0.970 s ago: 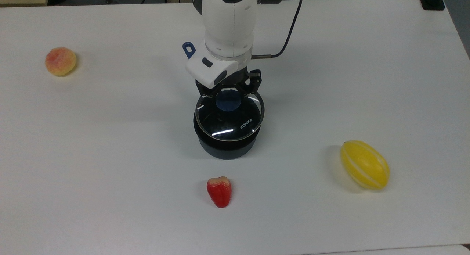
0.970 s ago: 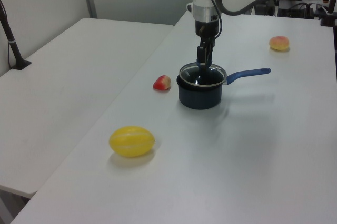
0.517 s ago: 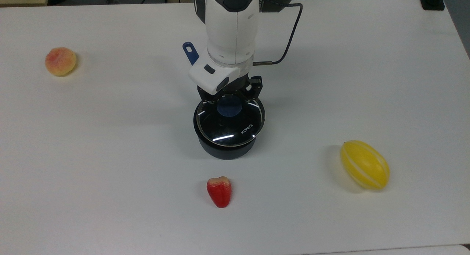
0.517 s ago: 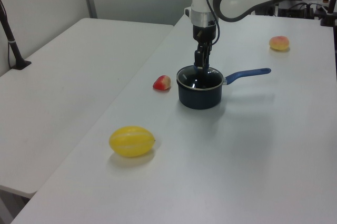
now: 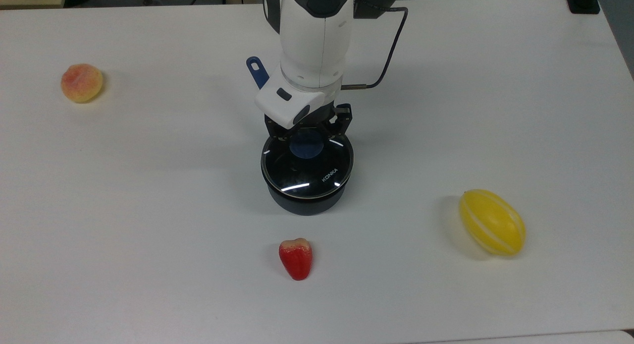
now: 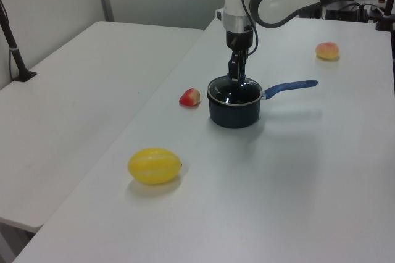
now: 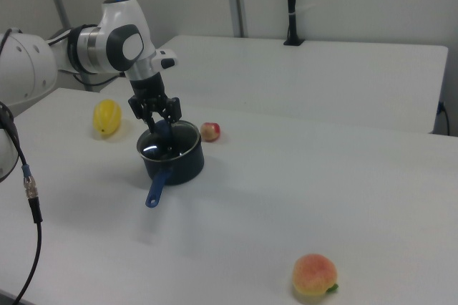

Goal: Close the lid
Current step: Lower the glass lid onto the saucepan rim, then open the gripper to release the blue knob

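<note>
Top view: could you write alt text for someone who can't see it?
A white robot arm's gripper is over the blue knob of a glass lid sitting on a black saucepan mid-table. Around it lie a peach, a red fruit and a yellow melon.

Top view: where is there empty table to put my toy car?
Big bare patches lie between the peach and the saucepan, and between the saucepan and the yellow melon. It is crowded around the lid, with the hand above and the red fruit just below.
</note>
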{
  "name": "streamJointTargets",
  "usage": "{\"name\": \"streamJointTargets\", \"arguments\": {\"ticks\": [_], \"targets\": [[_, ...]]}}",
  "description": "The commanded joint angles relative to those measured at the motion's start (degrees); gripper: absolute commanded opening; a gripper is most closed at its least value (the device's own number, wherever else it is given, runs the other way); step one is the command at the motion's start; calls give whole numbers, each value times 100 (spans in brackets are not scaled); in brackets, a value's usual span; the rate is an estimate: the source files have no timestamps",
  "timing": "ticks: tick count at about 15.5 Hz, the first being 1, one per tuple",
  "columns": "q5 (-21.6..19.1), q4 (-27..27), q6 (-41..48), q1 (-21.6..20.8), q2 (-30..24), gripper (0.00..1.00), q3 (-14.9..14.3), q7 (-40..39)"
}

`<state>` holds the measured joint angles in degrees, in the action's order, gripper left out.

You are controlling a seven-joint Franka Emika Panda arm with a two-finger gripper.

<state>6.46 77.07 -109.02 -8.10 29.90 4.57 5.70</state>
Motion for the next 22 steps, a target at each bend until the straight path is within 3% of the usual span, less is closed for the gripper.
{"name": "streamJointTargets", "arguments": {"ticks": [1, 3, 4, 6, 9, 12, 14, 18, 22], "targets": [[128, -61, -41, -86, 68, 0, -53, 81], [128, -61, -50, -86, 77, 0, -53, 81], [128, -61, -58, -86, 77, 8, -53, 89], [119, -61, -50, -77, 77, 31, -53, 90], [128, -9, -50, -86, 69, 72, -53, 90], [128, 27, -50, -77, 51, 84, -53, 90], [128, 27, -50, -69, 33, 100, -53, 203], [67, 71, -41, -34, -238, 100, -53, 265], [-13, 624, 73, 107, -1116, 100, -53, 318]]}}
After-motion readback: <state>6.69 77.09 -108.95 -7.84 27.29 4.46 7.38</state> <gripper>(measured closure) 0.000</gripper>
